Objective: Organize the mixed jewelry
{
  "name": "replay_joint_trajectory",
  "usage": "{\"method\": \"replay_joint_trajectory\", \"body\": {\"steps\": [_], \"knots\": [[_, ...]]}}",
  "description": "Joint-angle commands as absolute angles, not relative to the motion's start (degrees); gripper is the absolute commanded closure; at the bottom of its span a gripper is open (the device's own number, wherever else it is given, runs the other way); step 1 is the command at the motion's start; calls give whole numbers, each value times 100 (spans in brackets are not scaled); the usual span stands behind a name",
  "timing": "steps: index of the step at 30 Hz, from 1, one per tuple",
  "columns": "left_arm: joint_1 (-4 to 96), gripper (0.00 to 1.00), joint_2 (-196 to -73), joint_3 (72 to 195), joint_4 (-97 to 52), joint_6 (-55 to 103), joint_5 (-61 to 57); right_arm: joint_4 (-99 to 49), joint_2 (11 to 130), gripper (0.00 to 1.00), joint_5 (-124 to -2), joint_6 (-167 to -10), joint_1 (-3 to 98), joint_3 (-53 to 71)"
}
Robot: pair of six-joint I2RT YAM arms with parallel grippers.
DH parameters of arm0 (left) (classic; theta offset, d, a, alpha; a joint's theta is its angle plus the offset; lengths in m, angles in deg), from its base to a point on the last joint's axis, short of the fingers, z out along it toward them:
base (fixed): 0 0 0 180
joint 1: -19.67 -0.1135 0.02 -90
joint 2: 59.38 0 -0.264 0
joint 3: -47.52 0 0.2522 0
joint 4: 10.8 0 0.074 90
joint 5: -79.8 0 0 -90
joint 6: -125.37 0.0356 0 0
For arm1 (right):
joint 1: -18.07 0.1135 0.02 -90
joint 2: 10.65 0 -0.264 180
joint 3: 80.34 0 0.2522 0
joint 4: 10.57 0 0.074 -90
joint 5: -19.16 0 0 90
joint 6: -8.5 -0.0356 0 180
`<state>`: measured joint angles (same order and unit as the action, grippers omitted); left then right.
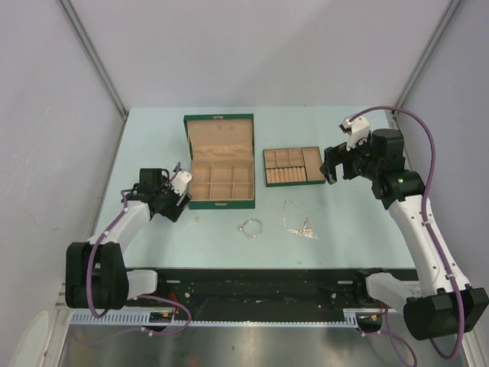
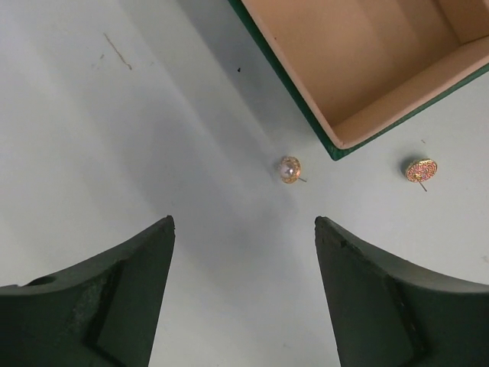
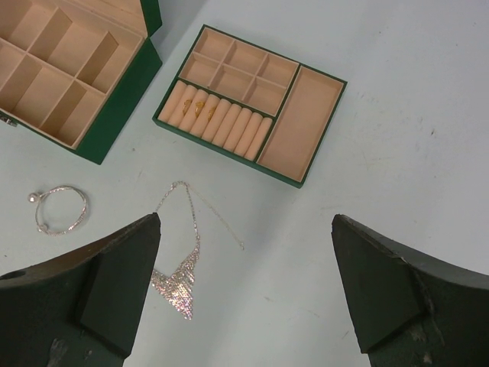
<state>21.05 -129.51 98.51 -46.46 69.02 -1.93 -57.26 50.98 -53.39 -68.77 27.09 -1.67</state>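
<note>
left gripper [image 2: 244, 228] jaws apart, empty, a stud [image 2: 290, 169] at frame centre just ahead; right gripper [image 3: 246, 225] wide open, empty, necklace [image 3: 180, 269] lower left, bangle [image 3: 61, 208] at left edge

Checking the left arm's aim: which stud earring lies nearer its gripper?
The domed pearly stud, centred ahead of the left gripper; the flat disc stud lies farther right.

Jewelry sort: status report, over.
Left tool open, facing pearl stud earring. Right tool open, empty. Necklace, bangle unsorted. Nothing blocking.

Necklace [image 3: 178, 284] and bangle [image 3: 59, 208] lie on the table [image 3: 397, 61] beside the tray [image 3: 302, 126] holding perhaps two rings [image 3: 197, 107].
</note>
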Motion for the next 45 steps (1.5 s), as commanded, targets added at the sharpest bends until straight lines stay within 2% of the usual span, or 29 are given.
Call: {"method": "replay_joint_trajectory", "body": {"steps": [1,16,45], "knots": [[2054,22,-13214,10065,-4434,7105,192,-5694,5114,0,-5300,-6805,2747,-171],[2054,35,-13918,10435,-4302,6789,465,-5738,5097,0,-5388,-6770,2765,-180],[2063,47,-14410,10382,-4162,6894,623,-5668,5079,0,-5405,-6805,2765,-321]]}}
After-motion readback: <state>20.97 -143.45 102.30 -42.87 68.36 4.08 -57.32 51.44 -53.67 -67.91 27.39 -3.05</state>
